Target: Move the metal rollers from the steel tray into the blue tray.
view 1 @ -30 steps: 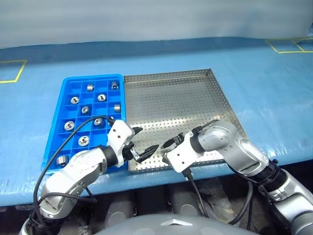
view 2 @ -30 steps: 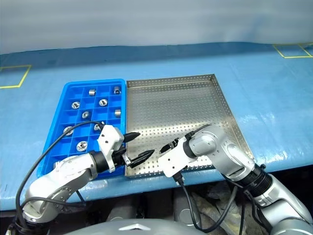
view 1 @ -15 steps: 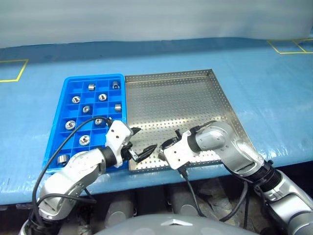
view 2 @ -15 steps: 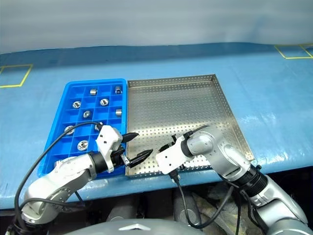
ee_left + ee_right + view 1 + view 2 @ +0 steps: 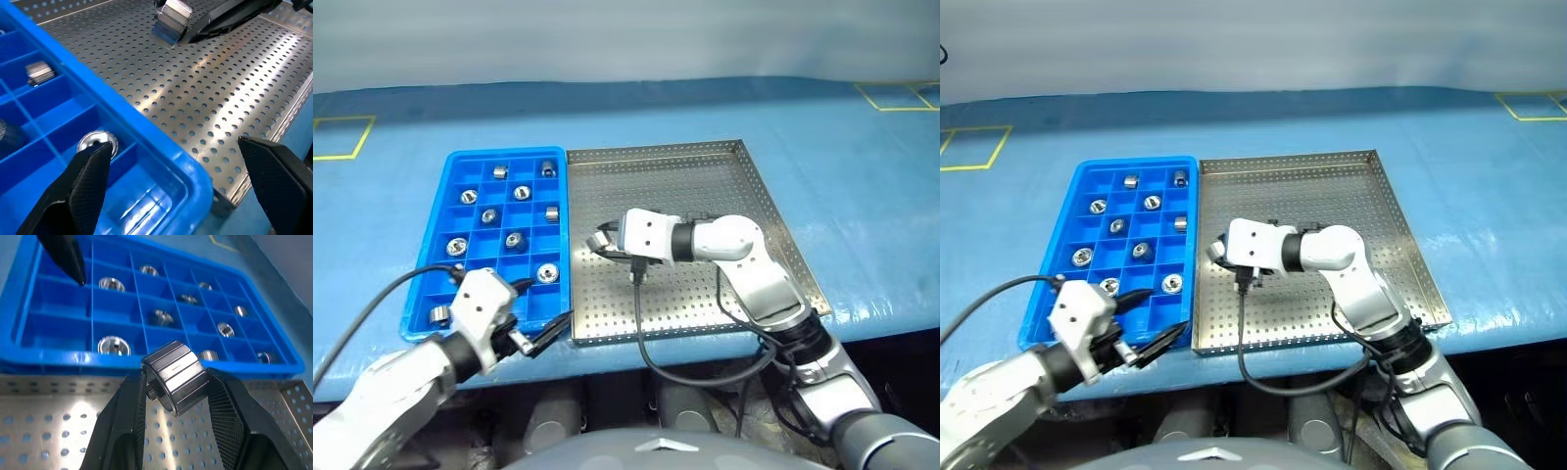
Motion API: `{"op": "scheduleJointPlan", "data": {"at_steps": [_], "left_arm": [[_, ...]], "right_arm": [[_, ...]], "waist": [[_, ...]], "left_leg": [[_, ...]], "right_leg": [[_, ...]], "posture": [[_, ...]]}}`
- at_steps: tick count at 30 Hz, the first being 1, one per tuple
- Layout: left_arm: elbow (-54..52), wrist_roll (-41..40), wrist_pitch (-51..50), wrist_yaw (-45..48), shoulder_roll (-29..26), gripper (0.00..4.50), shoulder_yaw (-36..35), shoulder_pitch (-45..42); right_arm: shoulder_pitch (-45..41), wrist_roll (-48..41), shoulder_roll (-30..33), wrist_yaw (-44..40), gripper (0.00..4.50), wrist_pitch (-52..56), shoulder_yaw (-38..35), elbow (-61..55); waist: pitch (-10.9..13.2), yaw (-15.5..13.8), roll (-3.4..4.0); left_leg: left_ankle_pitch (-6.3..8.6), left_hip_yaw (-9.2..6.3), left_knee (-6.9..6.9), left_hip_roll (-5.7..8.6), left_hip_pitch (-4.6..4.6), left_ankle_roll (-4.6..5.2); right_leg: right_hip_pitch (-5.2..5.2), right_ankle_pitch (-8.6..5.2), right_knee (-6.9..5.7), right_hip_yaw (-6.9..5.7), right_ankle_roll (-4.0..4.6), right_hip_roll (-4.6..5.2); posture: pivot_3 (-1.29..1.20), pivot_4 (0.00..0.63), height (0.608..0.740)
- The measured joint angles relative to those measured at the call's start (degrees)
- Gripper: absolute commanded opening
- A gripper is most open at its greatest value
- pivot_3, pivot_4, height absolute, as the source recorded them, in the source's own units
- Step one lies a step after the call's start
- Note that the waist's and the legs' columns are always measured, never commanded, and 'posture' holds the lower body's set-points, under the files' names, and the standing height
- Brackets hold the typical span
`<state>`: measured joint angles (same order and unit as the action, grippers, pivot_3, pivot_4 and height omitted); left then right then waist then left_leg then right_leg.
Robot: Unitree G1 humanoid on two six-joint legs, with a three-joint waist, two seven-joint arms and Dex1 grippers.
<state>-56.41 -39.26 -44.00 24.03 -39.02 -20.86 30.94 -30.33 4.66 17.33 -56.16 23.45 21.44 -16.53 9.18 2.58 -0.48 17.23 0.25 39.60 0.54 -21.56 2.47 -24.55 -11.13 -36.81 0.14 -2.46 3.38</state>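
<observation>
The right gripper (image 5: 171, 406) clamps a ribbed, shiny metal roller (image 5: 174, 377) above the perforated steel tray (image 5: 705, 186), nosed toward the blue tray (image 5: 460, 294), presumably to drop it in a compartment; the left gripper (image 5: 1146, 318), jaws spread and empty, moves left over the glossy plastic near corner

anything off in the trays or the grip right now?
Nothing stands out. The metal rollers in the blue tray each sit in their own compartment, none spilled. The steel tray lies flush beside it. The right hand is shut squarely on one roller above the steel tray; the left hand is open near the blue tray's corner.
</observation>
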Motion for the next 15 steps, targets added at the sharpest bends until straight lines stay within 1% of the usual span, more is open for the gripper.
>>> {"op": "scheduleJointPlan", "data": {"at_steps": [4, 6, 10, 15], "left_arm": [[-0.04, -2.91, 2.44, 0.91, 0.06, 4.5, -10.94, 7.66], [-0.05, -4.48, 4.37, 1.0, 0.12, 4.5, -13.43, 11.36], [-0.05, -6.06, 8.07, -0.24, 0.19, 4.5, -13.0, 15.45], [-0.08, -6.09, 13.66, -3.02, 0.12, 4.5, -9.04, 20.73]], "right_arm": [[-1.19, -4.87, -4.0, 0.05, 1.47, 1.04, 0.6, 1.21], [-2.21, -6.51, -5.56, -0.28, 1.47, 1.04, 1.77, 2.6], [-2.49, -8.75, -8.55, -0.97, 1.47, 0.98, 4.87, 5.6], [-2.46, -9.91, -11.53, -0.58, 1.47, 0.81, 8.07, 10.16]], "waist": [[-0.03, -2.03, -0.08], [-0.03, -2.68, -0.09], [-0.04, -3.93, -0.09], [-0.04, -4.98, -0.12]], "left_leg": [[-0.01, -0.12, 0.0, 0.02, -0.01, -0.02], [-0.01, -0.15, -0.01, 0.02, -0.02, -0.02], [-0.01, -0.19, -0.04, 0.02, -0.02, -0.04], [-0.04, -0.23, -0.11, 0.02, -0.04, -0.1]], "right_leg": [[0.03, -0.03, 0.01, -0.14, 0.04, -0.09], [0.02, -0.03, 0.05, -0.19, 0.05, -0.06], [0.02, -0.06, 0.06, -0.25, 0.08, -0.07], [0.01, -0.09, 0.06, -0.28, 0.12, -0.11]], "posture": [[0.14, 0.15, 0.74], [0.16, 0.15, 0.74], [0.2, 0.15, 0.74], [0.23, 0.15, 0.74]]}}
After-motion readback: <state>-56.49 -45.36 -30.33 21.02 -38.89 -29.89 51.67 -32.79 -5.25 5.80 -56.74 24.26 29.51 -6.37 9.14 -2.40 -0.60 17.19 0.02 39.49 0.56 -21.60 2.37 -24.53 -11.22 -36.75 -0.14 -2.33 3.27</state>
